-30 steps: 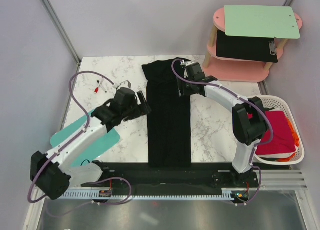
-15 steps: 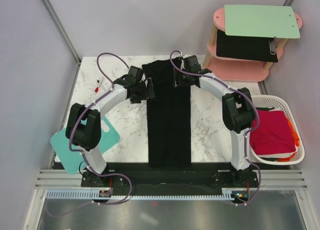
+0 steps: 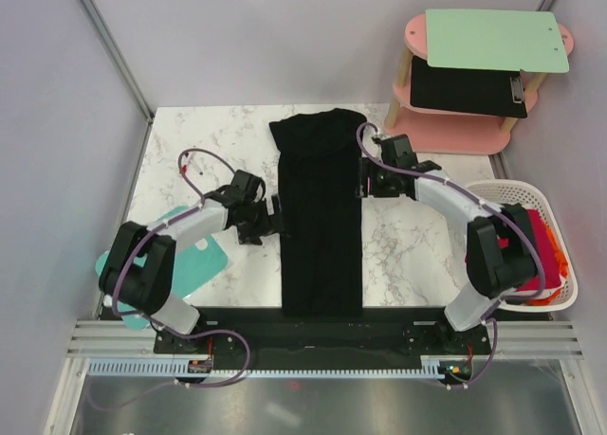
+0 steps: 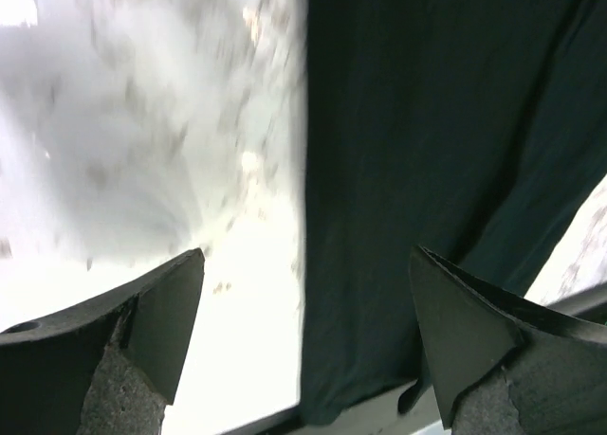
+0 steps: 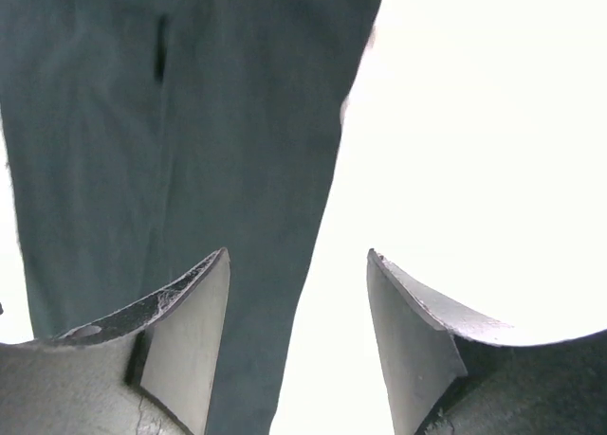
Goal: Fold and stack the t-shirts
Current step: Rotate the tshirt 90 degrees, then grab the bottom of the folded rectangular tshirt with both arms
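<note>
The black t-shirt lies on the marble table as a long narrow strip running from the far edge to the near edge. My left gripper hovers open at the strip's left edge, about halfway along. In the left wrist view the left gripper is empty, with the black t-shirt below and between its fingers. My right gripper stands open at the strip's right edge, farther back. Through the right wrist, the right gripper straddles the edge of the black t-shirt. A crimson-red t-shirt and some orange fabric lie in the basket.
A white basket stands at the table's right edge, partly behind my right arm. A teal cutting board lies near left under my left arm. A red pen lies far left. The pink three-tier stand holds a green board and a black clipboard.
Both grippers have come nearer along the shirt's edges from its far end. The left gripper stayed by the shirt's left edge and came lower.
</note>
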Controlling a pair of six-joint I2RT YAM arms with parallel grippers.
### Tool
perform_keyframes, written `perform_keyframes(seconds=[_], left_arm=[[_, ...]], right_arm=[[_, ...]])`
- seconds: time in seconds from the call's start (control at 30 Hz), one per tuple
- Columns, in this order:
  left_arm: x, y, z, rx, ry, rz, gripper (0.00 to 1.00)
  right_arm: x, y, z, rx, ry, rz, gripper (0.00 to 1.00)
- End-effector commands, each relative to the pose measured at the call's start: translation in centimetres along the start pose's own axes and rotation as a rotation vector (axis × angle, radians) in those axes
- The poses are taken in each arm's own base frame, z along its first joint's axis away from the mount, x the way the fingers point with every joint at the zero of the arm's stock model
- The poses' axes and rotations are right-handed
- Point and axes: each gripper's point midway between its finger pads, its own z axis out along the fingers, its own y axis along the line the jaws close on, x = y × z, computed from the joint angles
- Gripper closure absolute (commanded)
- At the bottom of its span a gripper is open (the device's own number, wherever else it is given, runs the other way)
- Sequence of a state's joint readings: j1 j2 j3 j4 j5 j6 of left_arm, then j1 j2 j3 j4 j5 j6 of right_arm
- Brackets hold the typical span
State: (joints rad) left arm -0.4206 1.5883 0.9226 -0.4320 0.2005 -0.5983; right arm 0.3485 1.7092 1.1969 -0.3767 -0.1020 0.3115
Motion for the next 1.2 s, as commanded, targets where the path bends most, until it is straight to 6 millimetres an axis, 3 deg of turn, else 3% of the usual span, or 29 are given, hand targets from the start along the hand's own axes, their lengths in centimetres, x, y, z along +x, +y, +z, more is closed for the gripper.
perform_keyframes(seconds=[0.0, 0.17, 0.23, 0.27, 0.3, 0.47, 0.67, 0.93, 1.17], left_arm=[[3.2, -0.9, -1.8, 0.109, 0.011, -0.035, 0.05], [7.5, -0.9, -3.4, 0.170, 0.040, -0.032, 0.05], [9.6, -0.7, -3.6, 0.175, 0.067, -0.048, 0.05], [10.0, -1.0, -4.1, 0.189, 0.051, -0.045, 0.05], [11.5, -0.9, -3.9, 0.184, 0.078, -0.055, 0.05], [14.6, -1.4, -4.1, 0.184, 0.111, -0.048, 0.05], [17.9, -0.7, -3.1, 0.114, 0.170, -0.015, 0.06], [18.9, -1.1, -2.1, 0.096, 0.178, -0.005, 0.25], [19.1, -1.3, -1.5, 0.092, 0.180, -0.002, 0.32]], right_arm=[[2.7, 0.7, -4.2, -0.052, -0.003, 0.058, 0.33], [9.4, 1.3, -7.0, -0.146, 0.092, 0.140, 0.30], [11.7, 2.2, -7.7, -0.210, 0.142, 0.193, 0.25], [13.7, 2.0, -8.2, -0.221, 0.164, 0.209, 0.21], [14.7, 2.1, -8.6, -0.240, 0.179, 0.223, 0.20], [20.1, 1.5, -10.3, -0.258, 0.241, 0.265, 0.13], [23.5, 2.9, -11.9, -0.319, 0.302, 0.318, 0.12], [27.8, 4.1, -11.9, -0.370, 0.365, 0.386, 0.19], [27.8, 5.1, -11.1, -0.423, 0.343, 0.402, 0.24]])
